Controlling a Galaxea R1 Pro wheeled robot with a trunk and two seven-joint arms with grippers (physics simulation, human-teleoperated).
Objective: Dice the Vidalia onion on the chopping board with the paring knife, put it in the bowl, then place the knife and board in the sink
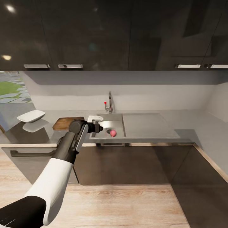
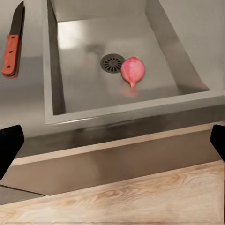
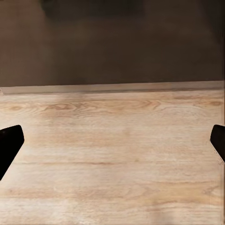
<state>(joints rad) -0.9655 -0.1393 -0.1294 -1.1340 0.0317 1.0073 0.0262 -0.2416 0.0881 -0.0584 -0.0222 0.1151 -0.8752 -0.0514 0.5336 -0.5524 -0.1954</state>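
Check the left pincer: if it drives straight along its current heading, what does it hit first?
Probably the sink front rim, or just past it the basin floor short of the onion. Left pincer is open; depth is unclear.

Pink onion (image 2: 132, 70) lying in steel sink (image 2: 154, 35) beside the drain; red-handled paring knife (image 2: 12, 42) flat on worktop (image 2: 23, 98); white bowl (image 1: 31, 116) near wooden board (image 1: 61, 123).

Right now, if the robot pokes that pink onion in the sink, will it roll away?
Probably. The onion looks round with one pointed tip, so it would likely roll or wobble. The steel sink floor looks smooth, so it may slide too. It lies beside the drain, untouched.
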